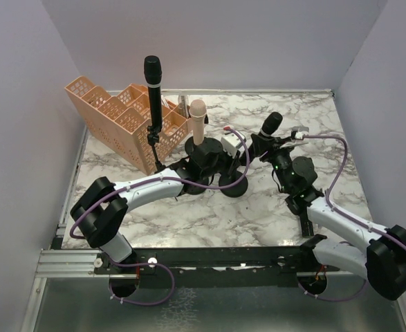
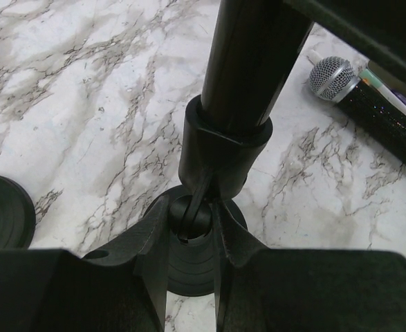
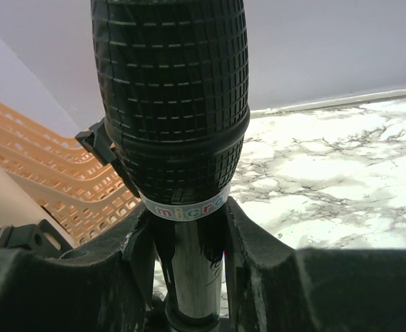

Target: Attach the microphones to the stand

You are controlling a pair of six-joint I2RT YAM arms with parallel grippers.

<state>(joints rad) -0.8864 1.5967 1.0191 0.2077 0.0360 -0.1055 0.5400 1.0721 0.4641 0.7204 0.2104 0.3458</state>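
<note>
My right gripper [image 3: 189,221] [image 1: 275,145] is shut on the shiny shaft of a black microphone [image 3: 171,97] [image 1: 270,124], just under its mesh head. The shaft's lower end sits in a black ring. In the left wrist view my left gripper [image 2: 192,211] [image 1: 220,166] is shut on the thin stem of a stand, between its clip [image 2: 223,149] and its round base [image 2: 189,266]. A black shaft [image 2: 251,62] stands in that clip. Another black microphone [image 1: 153,83] and a pale pink one [image 1: 198,119] stand upright in stands. A silver-headed microphone [image 2: 334,77] lies on the table.
An orange slotted basket [image 1: 120,114] [image 3: 43,180] stands at the back left of the marble table [image 1: 189,214]. A second round stand base [image 2: 2,211] lies to the left of the held stand. Grey walls close the table in on three sides.
</note>
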